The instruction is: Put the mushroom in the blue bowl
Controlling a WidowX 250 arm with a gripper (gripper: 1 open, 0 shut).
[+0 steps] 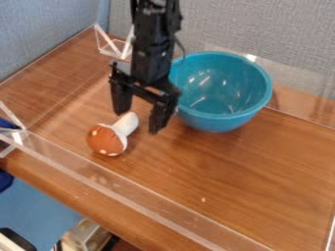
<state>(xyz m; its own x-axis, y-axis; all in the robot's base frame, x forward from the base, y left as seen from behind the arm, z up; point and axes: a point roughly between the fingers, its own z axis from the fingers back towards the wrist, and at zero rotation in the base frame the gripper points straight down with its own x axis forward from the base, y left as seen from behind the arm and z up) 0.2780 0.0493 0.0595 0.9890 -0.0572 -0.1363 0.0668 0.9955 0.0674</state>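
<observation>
Mushroom [110, 136] is lying on its side on the wooden counter [222, 186], orange-brown cap pointing toward the near-left and the short cream stem pointing up and to the right. It's sitting out in the open on the wood, left of the blue bowl [220, 91] and clearly not in it.

Only one camera view to go on, so that's it for angles. The gripper [143, 110] hangs from a black arm coming down from the top of the frame, pointing straight down at the counter. Its two dark fingers are spread wide apart with nothing between them. The left finger comes down just above and behind the stem end of the mushroom, the right finger comes down close to the bowl's left side. Can't tell from this angle whether either fingertip actually touches the wood or the mushroom, looks like it's just above them.

The bowl is glossy teal, upright, nothing inside it, parked toward the back right of the counter. The gripper sits between the bowl and the mushroom, a bit closer to the stem.

Clear acrylic walls [78, 162] run along the counter edges, the near one cutting diagonally across the lower left. Grey-blue fabric wall [53, 29] fills the back left.
</observation>
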